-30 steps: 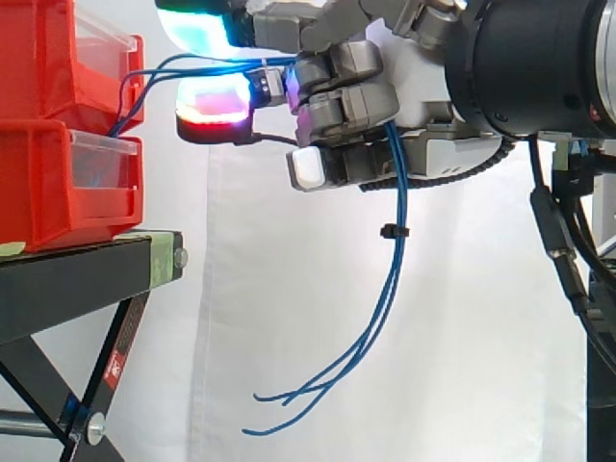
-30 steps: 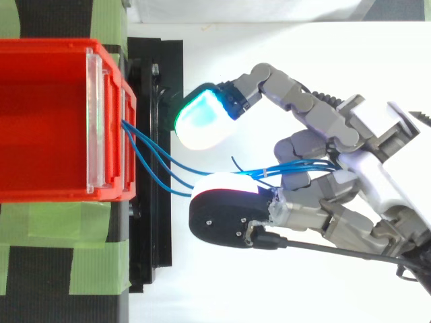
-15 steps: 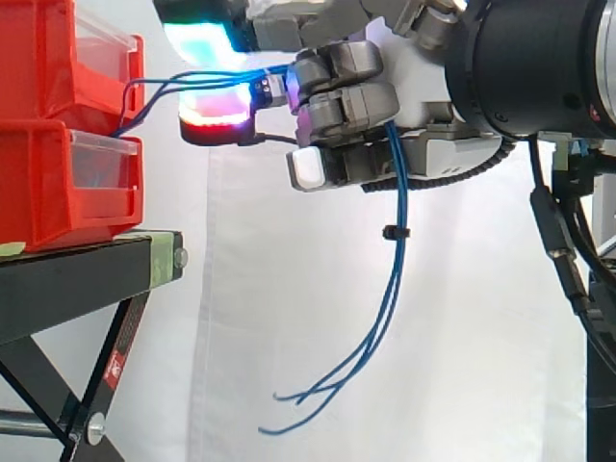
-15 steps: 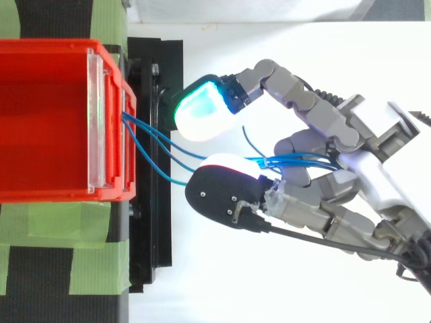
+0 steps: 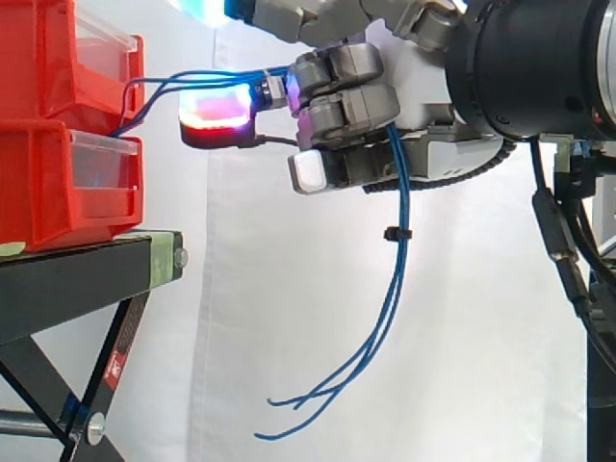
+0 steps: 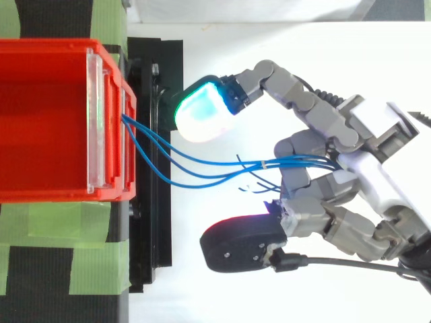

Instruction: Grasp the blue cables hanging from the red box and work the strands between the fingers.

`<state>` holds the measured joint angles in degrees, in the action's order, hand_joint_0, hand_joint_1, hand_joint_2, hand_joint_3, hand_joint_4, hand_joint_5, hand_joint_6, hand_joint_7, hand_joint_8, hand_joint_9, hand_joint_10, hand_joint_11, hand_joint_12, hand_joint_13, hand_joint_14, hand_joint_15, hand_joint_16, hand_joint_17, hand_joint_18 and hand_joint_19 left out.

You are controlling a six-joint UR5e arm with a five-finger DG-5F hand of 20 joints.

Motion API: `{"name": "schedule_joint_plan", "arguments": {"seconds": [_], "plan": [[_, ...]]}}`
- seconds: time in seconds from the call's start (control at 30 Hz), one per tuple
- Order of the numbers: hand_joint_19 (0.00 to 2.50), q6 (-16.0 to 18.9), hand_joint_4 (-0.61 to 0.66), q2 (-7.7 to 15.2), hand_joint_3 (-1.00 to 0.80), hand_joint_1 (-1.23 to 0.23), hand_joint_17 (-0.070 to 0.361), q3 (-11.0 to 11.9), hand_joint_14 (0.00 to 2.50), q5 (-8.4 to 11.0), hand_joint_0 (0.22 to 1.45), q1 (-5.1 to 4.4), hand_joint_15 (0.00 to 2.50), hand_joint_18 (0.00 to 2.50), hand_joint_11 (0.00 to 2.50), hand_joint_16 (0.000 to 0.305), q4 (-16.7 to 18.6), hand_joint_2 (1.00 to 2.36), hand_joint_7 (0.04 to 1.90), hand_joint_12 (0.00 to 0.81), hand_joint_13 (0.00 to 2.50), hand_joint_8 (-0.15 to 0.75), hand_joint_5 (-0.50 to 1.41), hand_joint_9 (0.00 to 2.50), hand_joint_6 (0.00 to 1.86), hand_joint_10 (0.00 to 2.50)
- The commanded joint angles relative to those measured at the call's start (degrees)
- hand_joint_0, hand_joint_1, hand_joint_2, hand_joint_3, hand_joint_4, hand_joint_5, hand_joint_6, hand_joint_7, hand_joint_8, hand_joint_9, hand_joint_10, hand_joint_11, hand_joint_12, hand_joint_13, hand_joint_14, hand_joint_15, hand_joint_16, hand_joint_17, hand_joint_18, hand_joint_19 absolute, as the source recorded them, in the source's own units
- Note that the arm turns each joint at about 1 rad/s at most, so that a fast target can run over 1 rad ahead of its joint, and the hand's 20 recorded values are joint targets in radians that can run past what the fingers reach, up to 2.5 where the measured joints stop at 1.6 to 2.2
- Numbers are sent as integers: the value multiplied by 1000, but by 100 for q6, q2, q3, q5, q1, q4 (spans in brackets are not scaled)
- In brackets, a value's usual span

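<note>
Strands first, from the side: the blue cables (image 5: 393,279) leave the lower of the red bins (image 5: 58,183) at 9 o'clock and run level to my hand (image 5: 356,106) near 1 o'clock. They pass in behind my curled fingers and drop toward 6 o'clock, with the loose ends splayed in the air. A small black tie (image 5: 392,233) bunches them just below the hand. The bins sit on the black stand (image 5: 77,279).

From above — the cables fan out of the bin's front at 9 o'clock and gather toward 3 o'clock, where my curled fingers are closed on them. A green-glowing pad (image 6: 200,113) reaches out at 11 o'clock of the bundle — a dark-backed pad (image 6: 242,245) lies at 6 o'clock.
</note>
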<state>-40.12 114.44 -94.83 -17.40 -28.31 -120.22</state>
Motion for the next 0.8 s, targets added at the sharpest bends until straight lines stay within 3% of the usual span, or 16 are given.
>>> {"name": "schedule_joint_plan", "arguments": {"seconds": [0.0, 0.4, 0.57, 0.77], "plan": [[795, -119, 221, 0, -772, -728, 149, 0, 2500, -9, 771, 1, 1566, 2045, 2500, 198, -45, 1008, 1333, 537, 1757, 369, 96, 1558, 1, 2500], [795, -444, 229, 0, -712, -728, 149, 0, 2500, -272, 814, -7, 1566, 2045, 2500, 198, -19, 1009, 1274, 537, 1757, 369, 78, 1558, 230, 2500], [795, -426, 224, 0, -682, -716, 149, 9, 2500, -659, 837, -7, 1566, 2045, 2500, 198, -10, 1010, 1249, 537, 1757, 369, 75, 1558, 308, 2500], [795, -409, 227, 0, -610, -715, 149, 0, 2500, -826, 871, -16, 1566, 2045, 2500, 198, 25, 1012, 1229, 537, 1757, 369, 76, 1558, 358, 2500]]}}
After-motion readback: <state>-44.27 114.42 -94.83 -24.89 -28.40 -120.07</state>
